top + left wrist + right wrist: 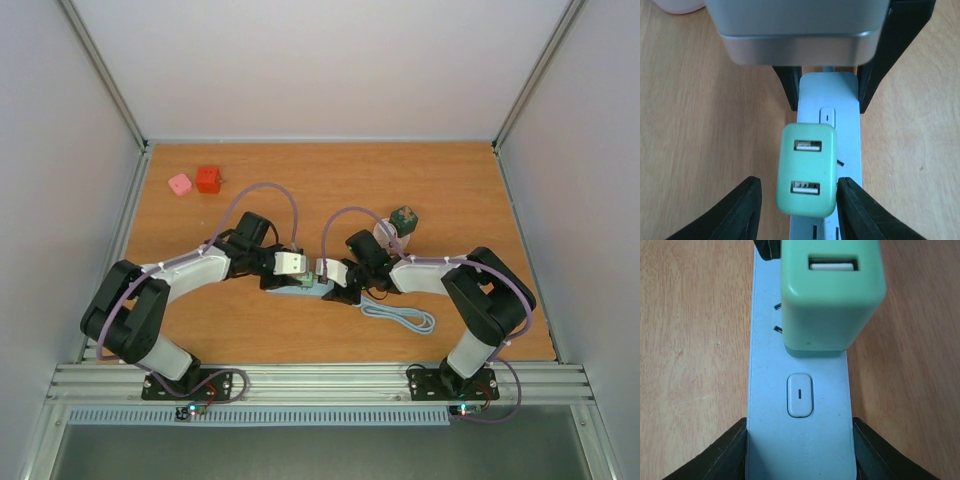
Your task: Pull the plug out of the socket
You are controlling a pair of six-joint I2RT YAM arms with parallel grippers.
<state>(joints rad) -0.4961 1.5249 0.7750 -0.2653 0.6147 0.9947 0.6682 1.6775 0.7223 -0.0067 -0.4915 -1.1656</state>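
A mint-green USB plug (806,170) sits in a pale blue socket strip (830,95) lying at the table's middle (300,291). My left gripper (798,202) is open and straddles the plug: its right finger is against the plug's side, and its left finger (740,210) stands a little apart. My right gripper (800,452) is shut on the strip's switch end (800,440), with both fingers pressed to its sides. The plug (832,295) stands just beyond the switch (799,395). In the top view the two grippers (292,265) (326,272) meet head to head over the strip.
The strip's grey cable (400,317) is coiled to the right of it. A pink cube (180,185) and a red cube (207,179) lie at the back left. A green block (404,217) and a white object (385,232) sit behind my right arm.
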